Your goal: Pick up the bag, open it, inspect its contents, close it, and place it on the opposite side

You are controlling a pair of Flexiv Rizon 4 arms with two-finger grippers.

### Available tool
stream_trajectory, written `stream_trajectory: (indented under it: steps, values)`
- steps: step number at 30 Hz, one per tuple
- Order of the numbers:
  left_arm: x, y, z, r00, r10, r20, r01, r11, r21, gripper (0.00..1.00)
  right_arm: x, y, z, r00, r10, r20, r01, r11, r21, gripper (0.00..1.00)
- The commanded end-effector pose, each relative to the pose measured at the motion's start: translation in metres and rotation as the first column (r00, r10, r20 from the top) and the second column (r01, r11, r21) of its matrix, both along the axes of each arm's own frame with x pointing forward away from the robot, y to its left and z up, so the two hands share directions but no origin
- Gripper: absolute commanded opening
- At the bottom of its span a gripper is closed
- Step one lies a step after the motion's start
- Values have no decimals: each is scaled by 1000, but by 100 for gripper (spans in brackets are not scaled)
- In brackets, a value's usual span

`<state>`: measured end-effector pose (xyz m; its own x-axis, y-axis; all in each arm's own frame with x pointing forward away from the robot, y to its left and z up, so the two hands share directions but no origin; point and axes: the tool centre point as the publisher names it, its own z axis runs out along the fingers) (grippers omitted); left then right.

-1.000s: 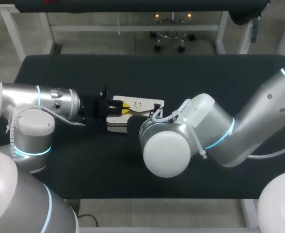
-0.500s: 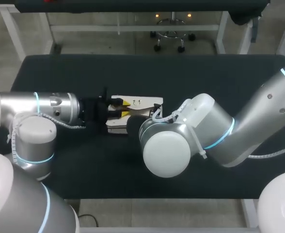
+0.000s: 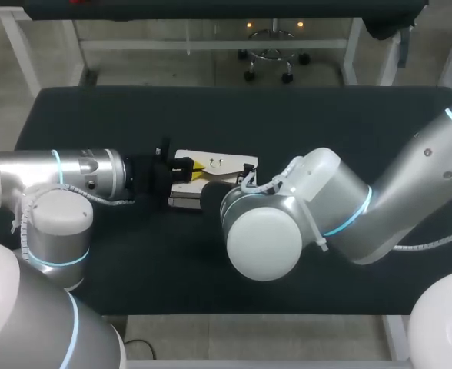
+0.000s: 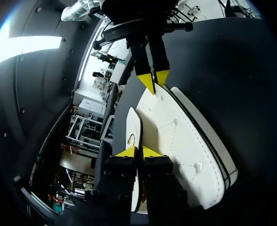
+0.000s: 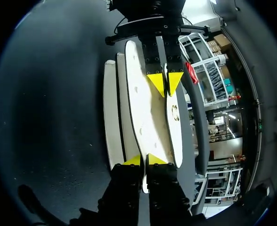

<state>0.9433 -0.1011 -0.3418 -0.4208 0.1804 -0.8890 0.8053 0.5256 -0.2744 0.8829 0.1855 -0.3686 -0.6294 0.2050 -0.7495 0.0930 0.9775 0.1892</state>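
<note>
Left arm point(image 3: 57, 178) on the move: its silver forearm has slid back toward the near edge of the table point(image 3: 326, 115) and a shade outward over the last second. The left gripper point(image 3: 195, 165), clamped on the bag point(image 3: 227, 162), stays almost in place, and the white bag hardly shifts.

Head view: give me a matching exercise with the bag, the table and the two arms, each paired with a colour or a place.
Things:
1. bag
2. table
3. left arm
4. right arm

Colour or place:
A. black
B. comes in from the view's right
C. white, between the two arms
D. comes in from the view's left

Pairs: 1-C, 2-A, 3-D, 4-B
</note>
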Motion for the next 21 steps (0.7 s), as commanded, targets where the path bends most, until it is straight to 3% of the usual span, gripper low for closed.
stream_trajectory:
  steps: [1, 6, 14, 21]
  values:
    - [-1, -4, 5, 999, -3, -35, 6, 997, 73, 0, -1, -3, -4, 999, 36, 23, -36, 999, 31, 0]
    - [0, 1, 8, 997, 0, -71, 8, 993, 118, 0, -1, -3, -4, 999, 36, 23, -36, 999, 31, 0]
    - [9, 9, -5, 992, 27, -120, -9, 989, 148, 0, -1, -3, -4, 999, 36, 23, -36, 999, 31, 0]
    - [7, -1, -9, 990, -3, -138, 25, 986, 163, 0, -1, -3, -4, 999, 36, 23, -36, 999, 31, 0]
